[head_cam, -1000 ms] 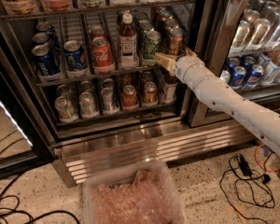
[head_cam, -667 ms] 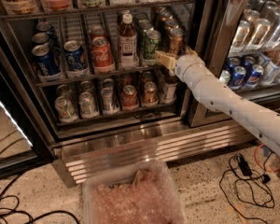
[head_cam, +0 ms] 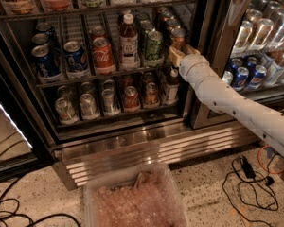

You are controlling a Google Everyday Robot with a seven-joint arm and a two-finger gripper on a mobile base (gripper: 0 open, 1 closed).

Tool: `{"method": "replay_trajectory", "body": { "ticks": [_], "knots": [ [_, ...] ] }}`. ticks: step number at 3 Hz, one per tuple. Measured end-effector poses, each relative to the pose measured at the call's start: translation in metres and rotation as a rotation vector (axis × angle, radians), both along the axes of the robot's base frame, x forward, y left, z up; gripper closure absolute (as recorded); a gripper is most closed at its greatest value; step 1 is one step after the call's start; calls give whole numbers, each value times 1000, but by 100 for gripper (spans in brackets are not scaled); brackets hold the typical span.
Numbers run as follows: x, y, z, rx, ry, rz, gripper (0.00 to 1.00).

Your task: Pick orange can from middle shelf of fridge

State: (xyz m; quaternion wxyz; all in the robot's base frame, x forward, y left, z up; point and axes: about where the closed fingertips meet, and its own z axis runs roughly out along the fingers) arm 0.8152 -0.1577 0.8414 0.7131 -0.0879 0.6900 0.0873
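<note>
The fridge (head_cam: pixel 209 56) stands open with its wire racks in view. The middle shelf (head_cam: pixel 85 77) holds lanes of blue cans, red Coca-Cola cans (head_cam: pixel 103 56), a brown bottle (head_cam: pixel 128 41), green cans (head_cam: pixel 154 46) and, at the far right, the orange can (head_cam: pixel 178 38) with its silver top. My gripper (head_cam: pixel 181 54) is at the end of the white arm (head_cam: pixel 213 91), which comes in from the lower right. It sits right at the front lower part of the orange can and hides the can's base.
The rack below holds pale silver and reddish cans (head_cam: pixel 90 106). A ribbed steel base (head_cam: pixel 156 148) runs under the fridge. A clear plastic bin (head_cam: pixel 132 197) stands on the floor in front. Cables (head_cam: pixel 248 174) lie at the right. A neighbouring cooler (head_cam: pixel 260 56) stands at the right.
My gripper and arm have moved up and to the right, closer in to the orange can on the middle shelf. The cans have not moved.
</note>
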Motion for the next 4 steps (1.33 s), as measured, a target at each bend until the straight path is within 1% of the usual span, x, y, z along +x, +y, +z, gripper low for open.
{"method": "replay_trajectory", "body": {
  "ticks": [1, 2, 3, 4],
  "knots": [
    [0, -1, 0, -12, 1, -5, 61],
    [1, 2, -1, -21, 4, 1, 50],
    [4, 11, -2, -35, 8, 26, 42],
    [7, 18, -4, -42, 14, 45, 25]
  ]
}}
